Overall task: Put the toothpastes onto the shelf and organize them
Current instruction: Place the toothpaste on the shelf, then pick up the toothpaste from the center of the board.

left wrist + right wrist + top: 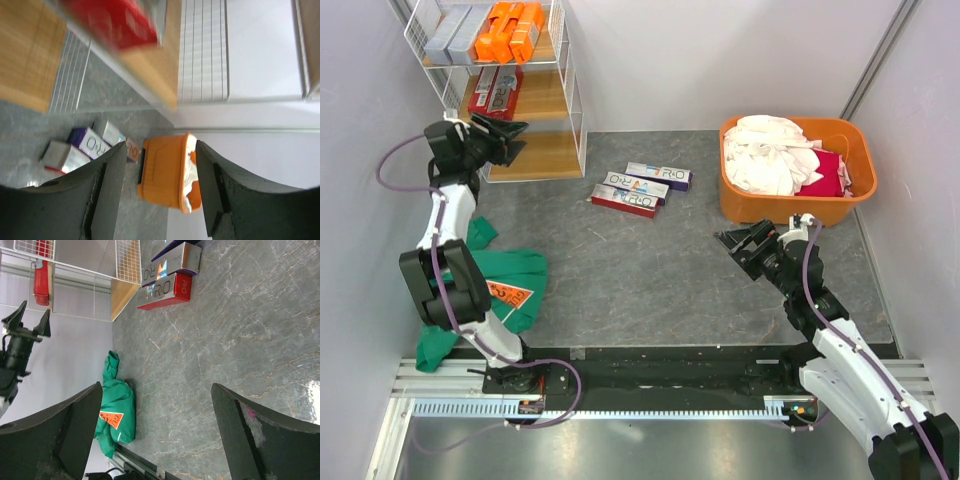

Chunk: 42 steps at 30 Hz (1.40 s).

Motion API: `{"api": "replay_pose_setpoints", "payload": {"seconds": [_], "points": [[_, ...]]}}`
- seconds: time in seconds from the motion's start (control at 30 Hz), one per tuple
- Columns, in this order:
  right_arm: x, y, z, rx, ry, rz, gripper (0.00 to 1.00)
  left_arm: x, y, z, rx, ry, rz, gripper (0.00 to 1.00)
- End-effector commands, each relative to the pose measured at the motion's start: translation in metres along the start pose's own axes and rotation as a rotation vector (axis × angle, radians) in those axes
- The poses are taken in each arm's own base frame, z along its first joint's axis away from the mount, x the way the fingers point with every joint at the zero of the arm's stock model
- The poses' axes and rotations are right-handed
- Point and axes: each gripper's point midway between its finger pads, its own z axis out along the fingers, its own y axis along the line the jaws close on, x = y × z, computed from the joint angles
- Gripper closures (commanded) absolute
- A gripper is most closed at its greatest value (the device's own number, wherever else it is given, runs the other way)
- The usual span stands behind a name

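table (pixel 650 280), far-left corner: shelf (pixel 540 155). the left gripper (pixel 518 140), released and empty, hovered at its front, so a careless swing could snag the wire frame. near the far edge, mid-table: three cartons (pixel 642 188), touching, so a pinch on one could drag a neighbour. counts: one shelf, three boards; two red toothpastes (pixel 495 90) on the middle board, grey and orange above, number unclear. right gripper (pixel 732 252): released, empty, towards the right edge.

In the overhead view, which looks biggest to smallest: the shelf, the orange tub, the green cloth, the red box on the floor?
Shelf
orange tub and green cloth, too close to rank
red box smallest
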Motion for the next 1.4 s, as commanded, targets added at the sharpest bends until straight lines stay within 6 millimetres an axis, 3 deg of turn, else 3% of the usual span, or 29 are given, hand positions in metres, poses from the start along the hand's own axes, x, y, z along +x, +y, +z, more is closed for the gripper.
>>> {"api": "replay_pose_setpoints", "payload": {"seconds": [0.0, 0.03, 0.1, 0.13, 0.2, 0.23, 0.33, 0.4, 0.5, 0.57, 0.6, 0.77, 1.03, 1.23, 1.37], "points": [[0.003, -0.002, 0.001, -0.007, 0.016, -0.03, 0.02, 0.033, -0.039, -0.033, 0.103, -0.009, 0.179, 0.34], [0.003, -0.003, 0.002, -0.003, 0.015, -0.03, 0.02, 0.047, -0.022, -0.035, 0.074, 0.009, 0.171, 0.32], [0.006, -0.008, 0.003, 0.009, 0.025, -0.032, 0.02, 0.067, -0.026, -0.045, 0.083, 0.025, 0.195, 0.3], [0.006, -0.009, 0.003, 0.01, 0.025, -0.028, 0.02, 0.08, -0.008, -0.047, 0.05, 0.039, 0.194, 0.27], [0.008, -0.011, 0.003, 0.014, 0.032, -0.028, 0.02, 0.103, -0.009, -0.053, 0.055, 0.065, 0.242, 0.24], [0.009, -0.012, 0.003, 0.015, 0.033, -0.028, 0.02, 0.115, 0.005, -0.054, 0.013, 0.085, 0.24, 0.17], [0.011, -0.015, 0.003, 0.019, 0.039, -0.029, 0.02, 0.147, 0.011, -0.05, -0.021, 0.151, 0.346, 0.01], [0.012, -0.016, 0.003, 0.022, 0.042, -0.03, 0.02, 0.178, 0.019, -0.048, -0.055, 0.236, 0.4, 0.0], [0.013, -0.017, 0.003, 0.023, 0.044, -0.028, 0.02, 0.201, 0.023, -0.042, -0.074, 0.303, 0.468, 0.0], [0.013, -0.018, 0.003, 0.023, 0.046, -0.028, 0.02, 0.217, 0.036, -0.037, -0.126, 0.366, 0.49, 0.0], [0.013, -0.018, 0.002, 0.024, 0.045, -0.031, 0.02, 0.217, 0.033, -0.033, -0.126, 0.376, 0.52, 0.0], [0.015, -0.023, 0.002, 0.032, 0.048, -0.029, 0.02, 0.241, 0.057, -0.018, -0.22, 0.47, 0.502, 0.0], [0.018, -0.032, 0.004, 0.055, 0.054, -0.041, 0.02, 0.272, 0.066, 0.017, -0.286, 0.521, 0.525, 0.0], [0.021, -0.038, 0.004, 0.069, 0.063, -0.043, 0.02, 0.279, 0.075, 0.054, -0.34, 0.496, 0.59, 0.0], [0.022, -0.041, 0.004, 0.075, 0.065, -0.045, 0.02, 0.271, 0.071, 0.08, -0.359, 0.435, 0.613, 0.02]]}}
